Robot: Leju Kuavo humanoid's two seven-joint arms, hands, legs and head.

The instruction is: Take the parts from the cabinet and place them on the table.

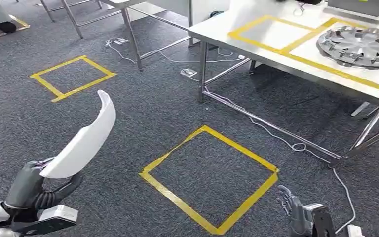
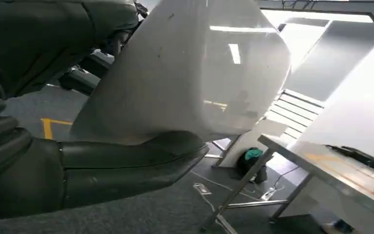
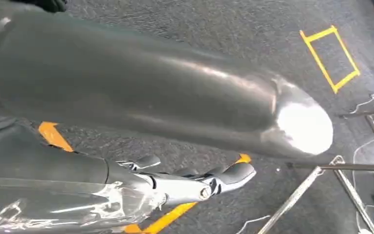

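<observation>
white curved panel [image 1: 84,140] gripped at its lower end by my left hand [image 1: 32,185], raised above the carpet for carrying toward the table [image 1: 296,64]; my right hand [image 1: 293,210] hangs empty, fingers apart.

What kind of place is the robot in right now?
Probably a robotics lab or industrial test workshop. Yellow tape squares mark stations on the grey carpet, a steel-framed work table carries a metal bladed wheel, and cables trail over the floor. The left hand holds a white curved part.
</observation>
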